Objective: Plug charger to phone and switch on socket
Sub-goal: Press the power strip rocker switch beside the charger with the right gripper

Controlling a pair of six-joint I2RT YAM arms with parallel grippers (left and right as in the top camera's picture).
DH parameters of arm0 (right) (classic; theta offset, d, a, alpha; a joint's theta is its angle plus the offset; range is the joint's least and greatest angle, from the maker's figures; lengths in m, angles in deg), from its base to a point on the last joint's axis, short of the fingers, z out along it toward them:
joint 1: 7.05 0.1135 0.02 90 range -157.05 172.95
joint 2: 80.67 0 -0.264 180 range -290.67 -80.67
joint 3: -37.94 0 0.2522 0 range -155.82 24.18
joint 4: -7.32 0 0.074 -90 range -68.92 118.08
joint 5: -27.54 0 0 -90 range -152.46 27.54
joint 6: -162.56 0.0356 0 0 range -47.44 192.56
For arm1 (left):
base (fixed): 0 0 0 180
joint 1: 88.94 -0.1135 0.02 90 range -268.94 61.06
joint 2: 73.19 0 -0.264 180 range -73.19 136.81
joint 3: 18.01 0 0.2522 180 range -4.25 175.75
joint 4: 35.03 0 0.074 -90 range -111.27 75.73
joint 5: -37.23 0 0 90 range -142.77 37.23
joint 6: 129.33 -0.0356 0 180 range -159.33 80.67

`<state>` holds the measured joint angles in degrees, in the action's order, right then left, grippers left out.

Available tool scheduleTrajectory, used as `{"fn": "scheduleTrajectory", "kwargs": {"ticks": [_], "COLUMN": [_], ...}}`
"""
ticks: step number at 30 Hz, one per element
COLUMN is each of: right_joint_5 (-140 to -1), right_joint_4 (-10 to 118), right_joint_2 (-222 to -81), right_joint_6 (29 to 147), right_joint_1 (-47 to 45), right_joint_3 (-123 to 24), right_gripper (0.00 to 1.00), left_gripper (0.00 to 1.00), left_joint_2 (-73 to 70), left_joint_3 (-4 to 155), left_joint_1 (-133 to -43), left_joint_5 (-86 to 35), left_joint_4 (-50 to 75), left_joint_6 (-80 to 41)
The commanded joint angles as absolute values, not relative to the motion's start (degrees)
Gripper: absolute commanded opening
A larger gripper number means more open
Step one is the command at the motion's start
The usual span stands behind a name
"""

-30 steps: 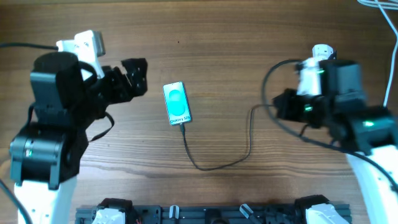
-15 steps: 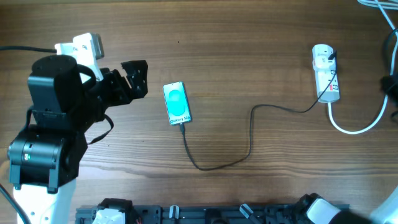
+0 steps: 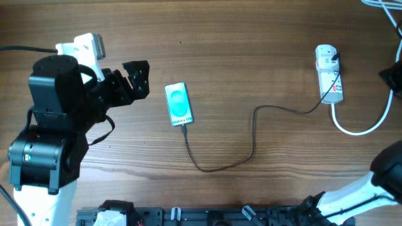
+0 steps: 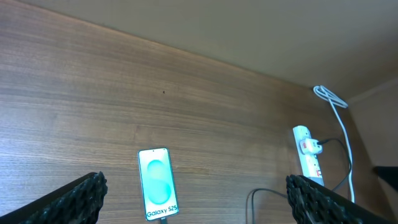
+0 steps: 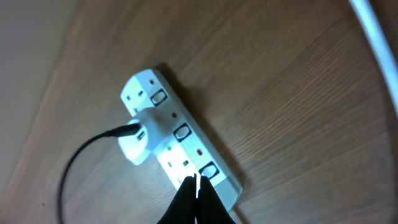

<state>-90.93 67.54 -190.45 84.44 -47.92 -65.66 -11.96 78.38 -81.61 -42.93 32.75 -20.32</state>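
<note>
Charger [image 3: 252, 139] tip meets phone [image 3: 178, 103] on tabletop [image 3: 251, 37]. Left hand [image 3: 139, 80] spread wide, empty. Right hand [image 5: 196, 194] fingers together over socket [image 5: 163, 127], shown by right wrist view.

Open tabletop [image 3: 251, 63] lay between phone [image 3: 178, 104] and socket [image 3: 328, 72], crossed lower down only by the charger [image 3: 252, 135], with a white lead [image 3: 358, 132] looping beside the socket.

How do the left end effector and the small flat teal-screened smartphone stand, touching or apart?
Apart. The overhead view shows a strip of brown wooden table between the open left end effector and the flat teal-screened smartphone.
</note>
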Motion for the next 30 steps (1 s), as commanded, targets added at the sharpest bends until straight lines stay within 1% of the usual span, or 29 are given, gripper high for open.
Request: {"fn": "scheduleTrajectory", "kwargs": {"ticks": [1, 5, 12, 14, 19, 30], "right_joint_5": [-94.77, -95.52, -94.88, -92.39, -92.22, -86.18], "right_joint_4": [64.66, 62.12, 58.16, 58.08, 57.70, 57.05], "right_joint_2": [-196.64, -200.04, -204.15, -204.35, -204.35, -205.09], "right_joint_6": [83.44, 86.24, 86.35, 87.79, 86.48, 86.24], "right_joint_1": [-45.34, -42.93, -39.28, -38.95, -38.58, -35.44], "right_joint_3": [-66.87, -66.82, -66.41, -65.90, -65.69, -65.31], "right_gripper": [0.04, 0.04, 0.04, 0.04, 0.05, 0.04], "left_gripper": [1.00, 1.00, 1.00, 1.00, 1.00, 1.00], "left_joint_2": [-11.90, -11.90, -11.90, -11.90, -11.90, -11.90], "left_joint_3": [78.49, 78.49, 78.49, 78.49, 78.49, 78.49], "left_joint_1": [-81.98, -81.98, -81.98, -81.98, -81.98, -81.96], "left_joint_5": [-43.45, -43.45, -43.45, -43.45, -43.45, -43.45], "left_joint_4": [32.62, 32.62, 32.62, 32.62, 32.62, 32.62], "left_joint_6": [-20.41, -20.41, -20.41, -20.41, -20.41, -20.41]}}
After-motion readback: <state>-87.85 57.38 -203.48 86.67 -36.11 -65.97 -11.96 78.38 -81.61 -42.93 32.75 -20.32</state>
